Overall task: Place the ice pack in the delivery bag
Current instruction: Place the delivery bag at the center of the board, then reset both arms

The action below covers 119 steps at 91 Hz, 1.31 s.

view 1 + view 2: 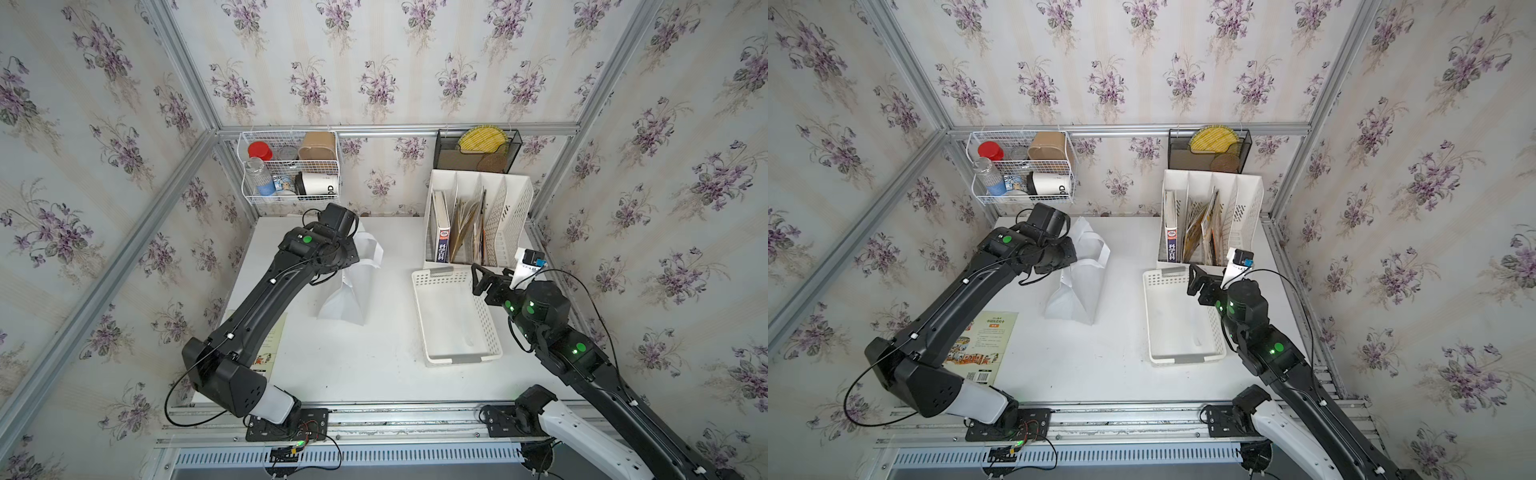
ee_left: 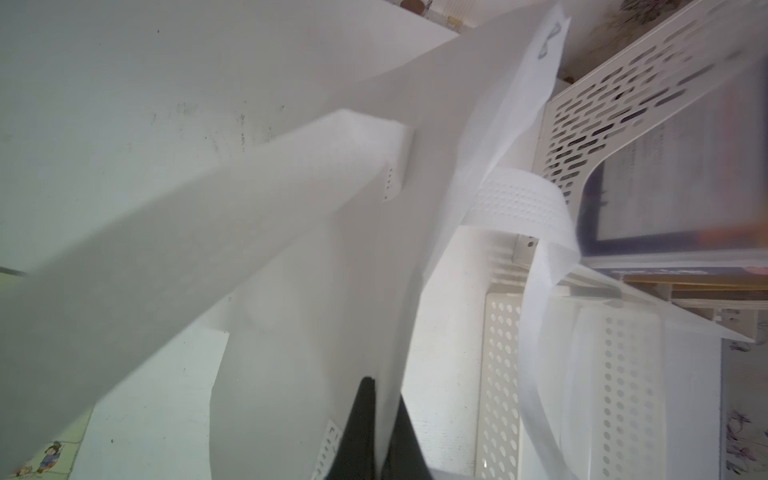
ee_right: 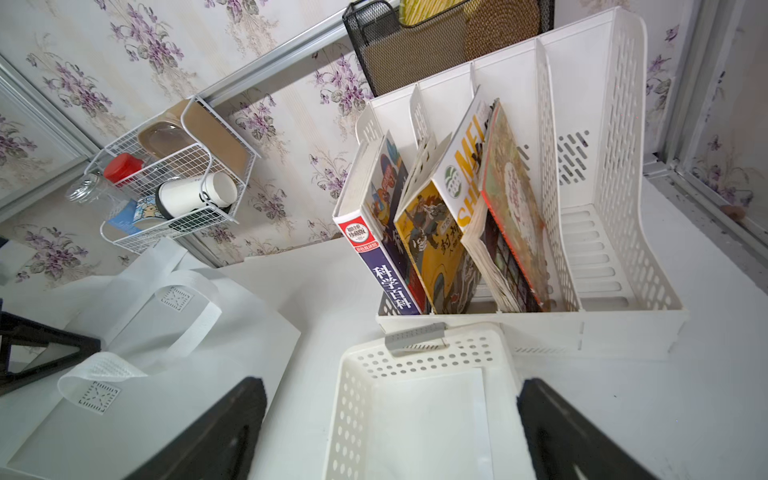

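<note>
basket [image 1: 419, 309]: open tray, the reference here.
delivery bag [image 1: 347, 299]: left of basket, held upright, probably for loading.
ice pack [image 3: 424, 419]: flat on basket floor, not yet bagged.
left pincer [image 2: 384, 399]: clamped on bag's wall.
right pincer [image 3: 390, 386]: spread wide over basket's far end, apparently to grab.

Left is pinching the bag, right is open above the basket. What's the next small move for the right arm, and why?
Probably lower the right gripper straight into the white basket, around the flat white ice pack lying there. Its jaws stand open high above the basket and hold nothing, while the left gripper is shut on the delivery bag.
</note>
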{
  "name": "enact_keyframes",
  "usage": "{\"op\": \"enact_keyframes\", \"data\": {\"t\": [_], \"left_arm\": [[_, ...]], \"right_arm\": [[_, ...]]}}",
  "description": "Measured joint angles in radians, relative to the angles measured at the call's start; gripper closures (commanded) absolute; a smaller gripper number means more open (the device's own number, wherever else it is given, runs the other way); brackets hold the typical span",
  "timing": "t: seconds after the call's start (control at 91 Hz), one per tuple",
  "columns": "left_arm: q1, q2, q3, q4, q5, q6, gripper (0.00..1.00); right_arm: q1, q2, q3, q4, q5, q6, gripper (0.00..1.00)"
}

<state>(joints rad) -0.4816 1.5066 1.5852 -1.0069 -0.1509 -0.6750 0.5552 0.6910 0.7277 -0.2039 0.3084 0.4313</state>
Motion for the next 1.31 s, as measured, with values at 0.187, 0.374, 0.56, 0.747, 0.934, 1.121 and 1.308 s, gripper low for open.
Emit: {"op": "enact_keyframes", "data": {"t": [0.187,0.374,0.56,0.747,0.934,1.121,1.308], "left_arm": [[0.033,-0.038,-0.141,0.077,-0.016,-0.007,1.0],[0.073,-0.044,-0.212,0.116,-0.021,-0.008,1.0],[0.077,-0.049,-0.221,0.116,-0.023,-0.005,0.93],[0.076,-0.063,-0.124,0.073,0.063,0.052,0.49],[0.076,-0.161,-0.045,0.082,0.169,0.09,0.28],[0.076,-0.243,0.007,0.136,0.267,0.093,0.21],[0.088,-0.304,0.026,0.245,0.41,0.098,0.18]], "right_arm": [[0.0,-0.006,-0.044,-0.018,0.027,0.0,0.0],[0.0,-0.018,-0.093,-0.021,0.028,0.007,0.0],[0.0,-0.024,-0.105,-0.013,0.016,0.008,0.0],[0.0,-0.031,-0.088,-0.013,0.011,0.007,0.0],[0.0,-0.039,-0.043,-0.017,-0.055,-0.006,0.0],[0.0,-0.06,-0.014,-0.043,-0.093,-0.009,0.0],[0.0,-0.1,0.001,-0.053,-0.114,-0.017,0.0]]}}
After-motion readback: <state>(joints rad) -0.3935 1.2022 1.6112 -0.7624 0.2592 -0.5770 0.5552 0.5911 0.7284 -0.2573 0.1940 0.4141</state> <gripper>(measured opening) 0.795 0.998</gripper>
